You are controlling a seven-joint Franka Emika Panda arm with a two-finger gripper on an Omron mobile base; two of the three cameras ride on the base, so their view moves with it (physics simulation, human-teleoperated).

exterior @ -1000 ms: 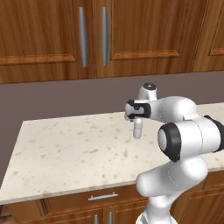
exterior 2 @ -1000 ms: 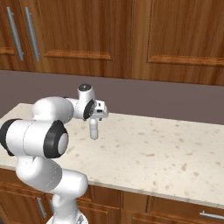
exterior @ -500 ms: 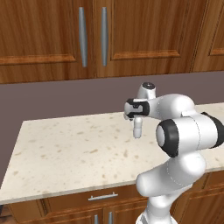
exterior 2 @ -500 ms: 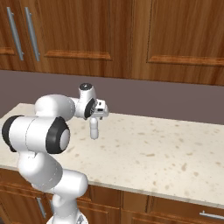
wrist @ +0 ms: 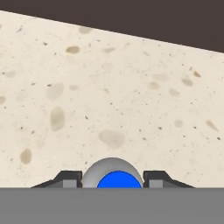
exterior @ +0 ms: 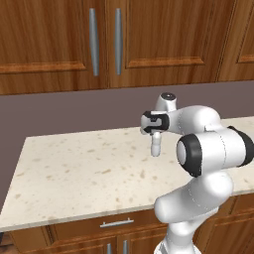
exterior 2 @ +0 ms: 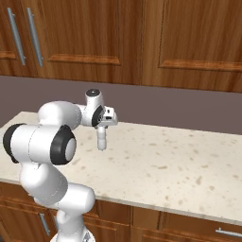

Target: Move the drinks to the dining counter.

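Between the pincer (wrist: pixel 112 183) fingertips (wrist: pixel 66 178) sits the water bottle (wrist: pixel 112 174), blue cap up, upright on the speckled table (exterior: pixel 74 168). Tips flank its shoulders closely; whether they touch I can't tell. Hand points straight down over the bottle, likely so the grab stays centred. Contents unreadable. Beyond: grey backsplash (exterior 2: pixel 189 108), wood cabinets (exterior: pixel 59 39).

water bottle (wrist: pixel 113 174) cut by bottom band, claw (wrist: pixel 113 179) tips barely showing — grip unclear
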